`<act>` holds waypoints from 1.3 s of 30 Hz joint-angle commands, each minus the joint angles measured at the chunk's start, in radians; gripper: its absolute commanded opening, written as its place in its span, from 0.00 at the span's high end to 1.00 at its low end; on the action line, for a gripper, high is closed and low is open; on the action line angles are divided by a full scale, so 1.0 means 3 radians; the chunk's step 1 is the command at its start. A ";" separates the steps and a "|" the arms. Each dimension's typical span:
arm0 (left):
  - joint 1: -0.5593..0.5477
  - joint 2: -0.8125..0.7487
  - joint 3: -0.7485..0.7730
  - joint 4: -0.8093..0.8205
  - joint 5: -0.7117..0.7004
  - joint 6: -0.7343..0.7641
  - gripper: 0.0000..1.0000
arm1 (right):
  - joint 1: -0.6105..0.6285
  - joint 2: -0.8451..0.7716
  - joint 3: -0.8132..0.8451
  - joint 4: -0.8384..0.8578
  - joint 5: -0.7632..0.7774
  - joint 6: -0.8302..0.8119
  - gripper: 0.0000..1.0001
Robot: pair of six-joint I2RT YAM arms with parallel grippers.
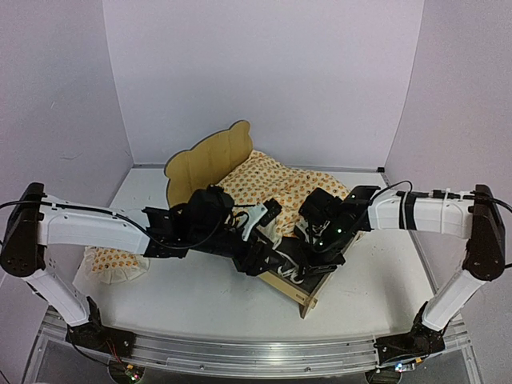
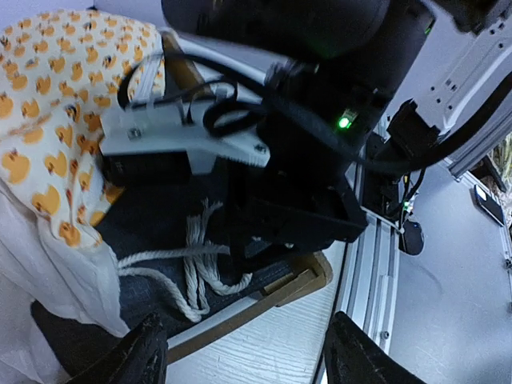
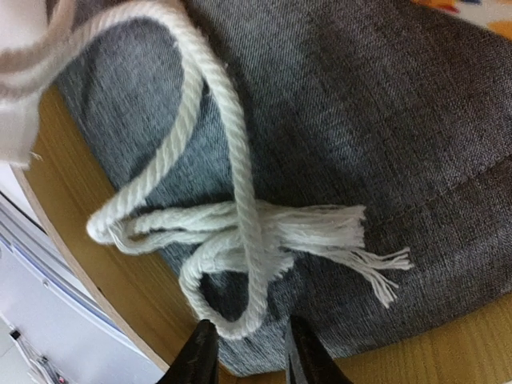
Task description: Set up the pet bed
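The pet bed [image 1: 210, 156] stands mid-table, its plywood headboard at the back and its foot corner [image 2: 308, 280] toward me. An orange-dotted cover [image 1: 276, 182] lies over its back half, leaving the dark grey base [image 3: 360, 120] bare at the foot. White cord ties [image 2: 192, 268] lie there. My left gripper [image 2: 250, 358] hangs open over the foot rail with nothing between its fingers. My right gripper [image 3: 252, 356] is low over the grey fabric, its fingers a narrow gap apart, with a loop of cord [image 3: 232, 320] at their tips. Both grippers, left [image 1: 266, 254] and right [image 1: 308, 258], meet at the foot end.
A small matching ruffled pillow [image 1: 112, 264] lies on the table under the left arm. The metal rail [image 1: 256, 352] runs along the near edge. White walls close in the back and sides. The right arm's wrist [image 2: 320, 120] fills the upper left wrist view.
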 commanded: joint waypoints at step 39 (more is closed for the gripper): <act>-0.0250 -0.0174 0.0332 -0.0219 -0.1455 0.0419 1.00 | 0.0059 -0.0949 -0.0029 0.0400 -0.0065 -0.0711 1.00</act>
